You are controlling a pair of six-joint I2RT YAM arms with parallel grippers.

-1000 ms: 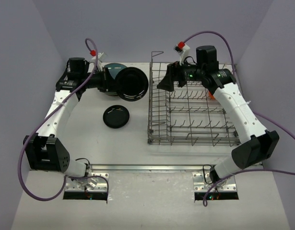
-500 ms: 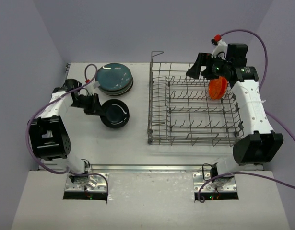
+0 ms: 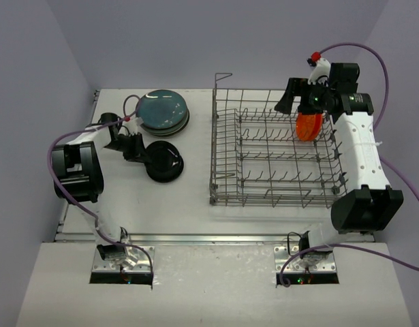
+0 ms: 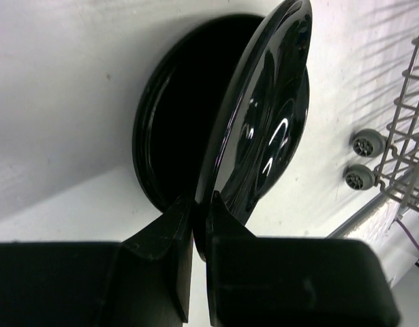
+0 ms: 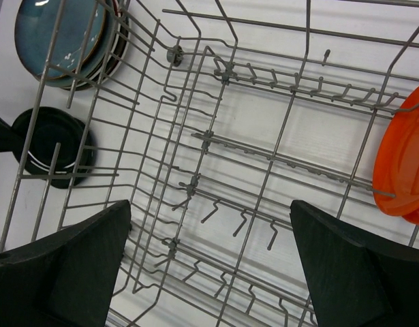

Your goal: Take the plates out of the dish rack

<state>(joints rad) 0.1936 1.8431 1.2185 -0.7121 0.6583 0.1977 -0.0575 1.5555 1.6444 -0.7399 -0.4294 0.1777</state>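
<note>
My left gripper (image 3: 142, 156) is shut on the rim of a small black plate (image 4: 264, 122). It holds the plate tilted on edge over a second black plate (image 4: 172, 122) that lies flat on the table; both show in the top view (image 3: 165, 162). A stack of large plates with a teal one on top (image 3: 163, 112) sits behind them. The grey wire dish rack (image 3: 274, 153) holds two orange-red plates (image 3: 308, 125) upright at its far right. My right gripper (image 3: 289, 99) hangs open and empty over the rack's far side, just left of those plates (image 5: 403, 170).
The rack's raised wire loop (image 3: 223, 78) stands at its far left corner. Rows of upright tines (image 5: 264, 231) fill the rack floor under my right gripper (image 5: 209, 266). The rack's small wheels (image 4: 364, 144) are right of the black plates. Purple cables trail from both arms.
My left gripper carried the black plate from beside the teal stack down over the black plate on the table. My right gripper swung from the rack's far left to beside the orange-red plates.
</note>
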